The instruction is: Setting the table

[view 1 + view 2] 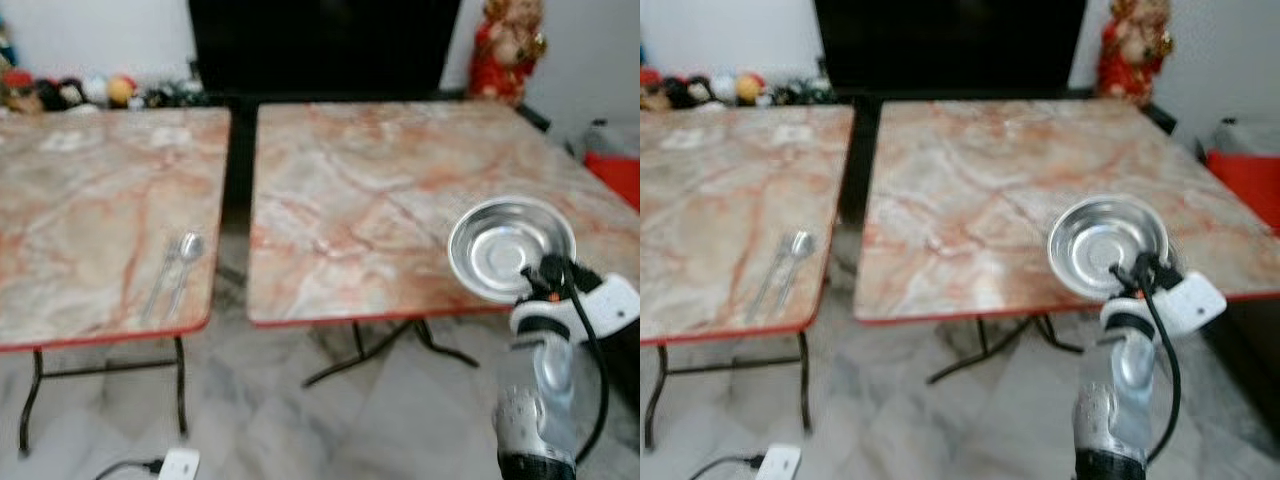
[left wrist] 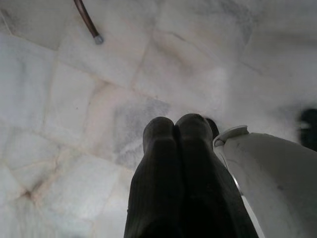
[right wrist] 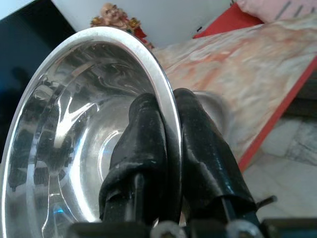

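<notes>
Steel bowl (image 1: 1107, 244) pinched by its rim in the right gripper (image 3: 166, 148) over the right-hand table's (image 1: 370, 190) near edge, ready to set down; left gripper (image 2: 173, 144) hangs closed, empty.

No text, label, brand or number can be read on anything in these views; all is too blurred.

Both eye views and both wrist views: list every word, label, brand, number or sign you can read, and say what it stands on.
None can be read.
The steel bowl, pinched at its rim by the right claw, carries no marking.
The spoon and fork on the left table are too blurred to show any stamp.
The right table shows marble pattern, no writing.
The left claw hangs over floor tiles, fingers together.
</notes>
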Robot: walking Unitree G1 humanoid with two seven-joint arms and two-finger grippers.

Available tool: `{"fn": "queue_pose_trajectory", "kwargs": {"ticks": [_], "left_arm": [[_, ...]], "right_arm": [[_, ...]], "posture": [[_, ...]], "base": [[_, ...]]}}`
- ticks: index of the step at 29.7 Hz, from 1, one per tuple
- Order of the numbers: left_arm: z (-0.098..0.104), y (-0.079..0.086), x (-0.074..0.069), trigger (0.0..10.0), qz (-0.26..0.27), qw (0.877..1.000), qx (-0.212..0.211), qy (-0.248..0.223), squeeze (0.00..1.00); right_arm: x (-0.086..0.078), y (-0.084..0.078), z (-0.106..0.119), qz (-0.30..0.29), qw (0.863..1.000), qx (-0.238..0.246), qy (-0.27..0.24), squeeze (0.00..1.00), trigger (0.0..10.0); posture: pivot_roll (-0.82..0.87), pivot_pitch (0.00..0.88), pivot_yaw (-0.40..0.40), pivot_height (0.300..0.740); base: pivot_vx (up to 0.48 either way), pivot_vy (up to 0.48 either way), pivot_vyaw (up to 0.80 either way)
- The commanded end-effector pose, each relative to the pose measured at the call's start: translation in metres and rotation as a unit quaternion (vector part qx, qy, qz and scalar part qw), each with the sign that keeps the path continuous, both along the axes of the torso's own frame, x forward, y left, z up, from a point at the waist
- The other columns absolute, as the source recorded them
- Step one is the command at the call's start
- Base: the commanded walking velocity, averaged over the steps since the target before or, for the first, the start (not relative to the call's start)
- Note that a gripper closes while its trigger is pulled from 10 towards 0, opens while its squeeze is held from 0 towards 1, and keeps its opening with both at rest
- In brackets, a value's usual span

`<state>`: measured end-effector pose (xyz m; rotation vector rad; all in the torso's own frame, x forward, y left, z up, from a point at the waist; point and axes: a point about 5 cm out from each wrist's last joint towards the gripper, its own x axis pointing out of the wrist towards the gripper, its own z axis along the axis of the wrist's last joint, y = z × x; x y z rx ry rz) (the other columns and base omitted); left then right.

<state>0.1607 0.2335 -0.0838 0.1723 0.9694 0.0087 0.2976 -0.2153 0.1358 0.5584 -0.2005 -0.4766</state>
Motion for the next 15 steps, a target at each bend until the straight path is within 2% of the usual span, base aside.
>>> {"fn": "queue_pose_trajectory", "kwargs": {"ticks": [1,13,15], "left_arm": [[-0.0034,-0.004,-0.0053,10.0,0.005,1.0,-0.006,0.01,0.0],[-0.0028,-0.0046,-0.0038,10.0,0.019,1.0,-0.015,0.002,0.0],[-0.003,-0.0047,-0.0039,10.0,0.019,1.0,-0.015,0.004,0.0]], "right_arm": [[0.0001,-0.005,0.0008,-0.009,1.0,-0.002,0.002,0.0,10.0],[0.0082,-0.0018,-0.0013,0.014,1.0,-0.002,0.016,0.0,10.0],[0.0098,0.0007,-0.0007,0.022,1.0,-0.011,0.018,0.0,10.0]], "posture": [[0.06,0.0,0.02,0.74],[0.06,0.0,0.018,0.74],[0.06,0.0,0.019,0.74]], "base": [[0.0,-0.24,0.0],[0.0,0.0,0.0],[0.27,0.0,0.0]]}}
